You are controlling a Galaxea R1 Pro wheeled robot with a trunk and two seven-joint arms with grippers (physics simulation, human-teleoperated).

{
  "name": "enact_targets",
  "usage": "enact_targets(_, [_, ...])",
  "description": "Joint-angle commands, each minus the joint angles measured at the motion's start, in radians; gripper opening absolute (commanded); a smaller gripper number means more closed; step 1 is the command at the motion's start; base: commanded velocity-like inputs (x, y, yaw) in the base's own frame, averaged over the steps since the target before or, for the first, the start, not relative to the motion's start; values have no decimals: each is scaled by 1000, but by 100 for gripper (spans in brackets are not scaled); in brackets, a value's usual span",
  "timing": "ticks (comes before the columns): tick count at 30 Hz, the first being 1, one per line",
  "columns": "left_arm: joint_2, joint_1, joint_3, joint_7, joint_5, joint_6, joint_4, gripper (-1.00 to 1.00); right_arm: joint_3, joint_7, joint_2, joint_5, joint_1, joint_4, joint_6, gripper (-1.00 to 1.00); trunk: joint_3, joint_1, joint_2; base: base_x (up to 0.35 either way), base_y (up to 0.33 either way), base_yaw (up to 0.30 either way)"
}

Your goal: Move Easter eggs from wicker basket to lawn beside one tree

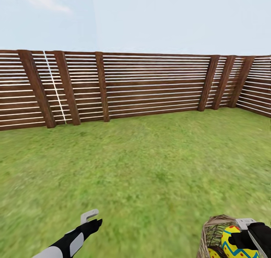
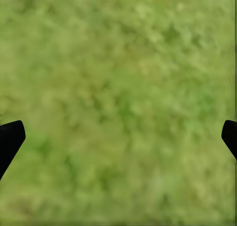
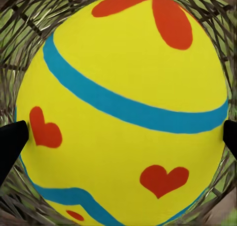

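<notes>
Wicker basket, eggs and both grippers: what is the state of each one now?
Wicker basket: on the lawn, holding eggs.
Egg: in the basket, between the right gripper fingers.
Second egg: lying in the basket.
Right gripper: open around the egg.
Left gripper: open, empty, above grass.

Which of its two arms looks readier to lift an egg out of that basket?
The right. Its gripper sits at the wicker basket, fingertips either side of a yellow egg filling the right wrist view. The left gripper is open over bare lawn, away from the basket.
</notes>
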Motion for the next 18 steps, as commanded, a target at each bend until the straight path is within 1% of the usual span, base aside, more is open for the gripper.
enact_targets(1, [-1, -1, 8, -6, 3, -2, 1, 100, -4, 8, 1, 8, 0, -1, 4, -100, 3, -4, 7, 0, 0, -166])
enact_targets(3, [-1, -1, 8, -6, 3, -2, 1, 100, -4, 8, 1, 7, 0, -1, 4, -100, 11, -12, 21, 0, 0, -194])
enact_targets(5, [-1, -1, 8, -6, 3, -2, 1, 100, -4, 8, 1, 6, 0, -1, 4, -100, 18, -19, 35, 0, 0, -60])
enact_targets(18, [-7, -1, 8, -6, 3, 0, 1, 100, -4, 8, 2, 6, 0, -1, 4, -100, 59, -69, 126, 0, 0, -3])
